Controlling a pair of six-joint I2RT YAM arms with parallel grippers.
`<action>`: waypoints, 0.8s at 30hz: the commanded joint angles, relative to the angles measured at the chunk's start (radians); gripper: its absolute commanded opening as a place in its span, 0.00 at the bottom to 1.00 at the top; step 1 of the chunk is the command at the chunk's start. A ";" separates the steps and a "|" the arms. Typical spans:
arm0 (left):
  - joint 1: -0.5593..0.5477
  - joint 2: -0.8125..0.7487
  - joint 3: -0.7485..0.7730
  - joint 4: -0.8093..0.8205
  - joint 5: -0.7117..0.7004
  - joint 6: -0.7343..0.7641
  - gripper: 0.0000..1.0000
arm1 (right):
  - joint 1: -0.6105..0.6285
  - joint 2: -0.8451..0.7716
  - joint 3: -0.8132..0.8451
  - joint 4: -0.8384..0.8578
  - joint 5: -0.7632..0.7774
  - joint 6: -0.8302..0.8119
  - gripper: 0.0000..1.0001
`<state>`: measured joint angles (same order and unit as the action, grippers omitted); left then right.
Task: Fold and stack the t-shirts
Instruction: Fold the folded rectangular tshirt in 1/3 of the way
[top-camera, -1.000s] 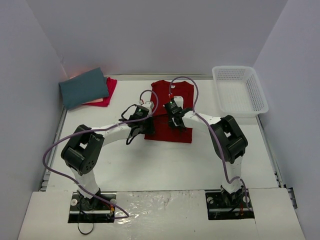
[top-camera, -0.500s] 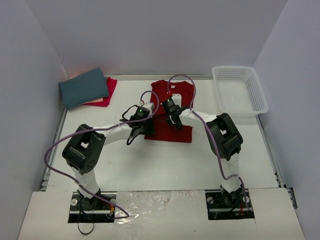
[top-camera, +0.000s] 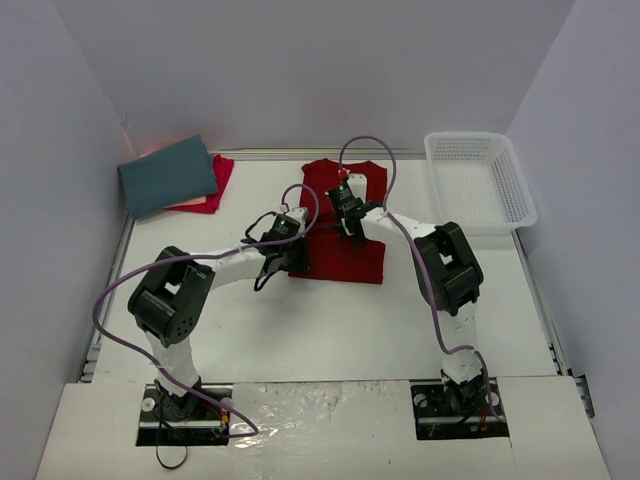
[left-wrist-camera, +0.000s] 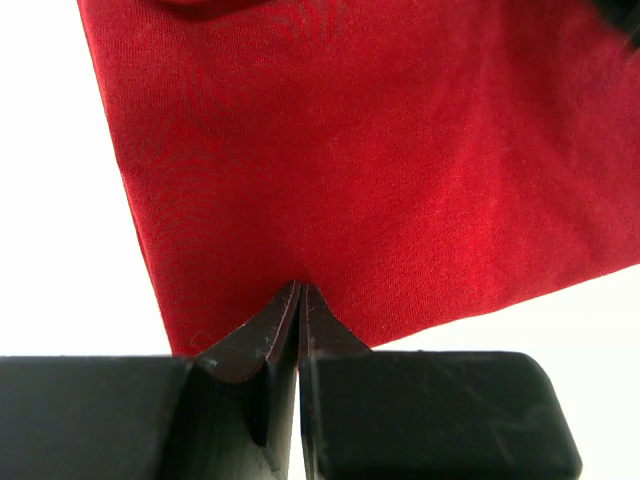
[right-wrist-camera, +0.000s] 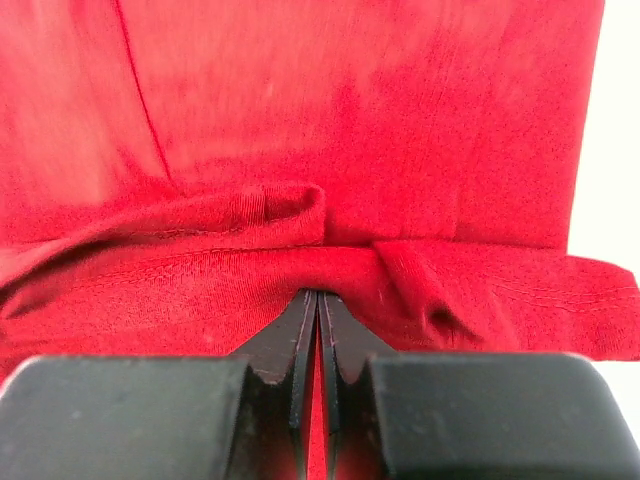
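With both pairs of jaws clenched, the left gripper (left-wrist-camera: 300, 292) pinches the near left edge of the deep red t-shirt (top-camera: 345, 258), and the right gripper (right-wrist-camera: 318, 296) pinches a bunched fold farther back. This shirt lies mid-tabletop (top-camera: 330, 320). The folded slate-teal t-shirt (top-camera: 168, 176) rests on the pinkish-red t-shirt (top-camera: 218, 176) at the far left corner, and a white mesh basket (top-camera: 478, 182) occupies the far right corner.

— How many t-shirts do you count?
— Three: one deep red t-shirt (top-camera: 345, 262), one slate-teal t-shirt (top-camera: 168, 176), one pinkish-red t-shirt (top-camera: 219, 178)
— And besides those?
— One white mesh basket (top-camera: 480, 182), plus my two grippers: left gripper (left-wrist-camera: 300, 290) and right gripper (right-wrist-camera: 318, 296)
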<state>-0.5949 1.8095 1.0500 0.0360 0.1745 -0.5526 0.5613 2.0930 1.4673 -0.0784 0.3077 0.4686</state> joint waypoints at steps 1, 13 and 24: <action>-0.005 0.001 0.022 0.013 -0.010 0.013 0.02 | -0.018 0.012 0.060 -0.011 0.044 -0.024 0.01; -0.003 0.007 0.030 0.004 -0.007 0.019 0.02 | -0.057 0.108 0.220 -0.021 0.005 -0.071 0.01; -0.006 -0.033 0.028 -0.004 -0.004 0.011 0.02 | -0.060 0.078 0.301 -0.041 0.019 -0.108 0.03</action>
<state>-0.5949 1.8217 1.0508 0.0368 0.1753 -0.5522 0.5026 2.2215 1.7119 -0.0956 0.2989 0.3916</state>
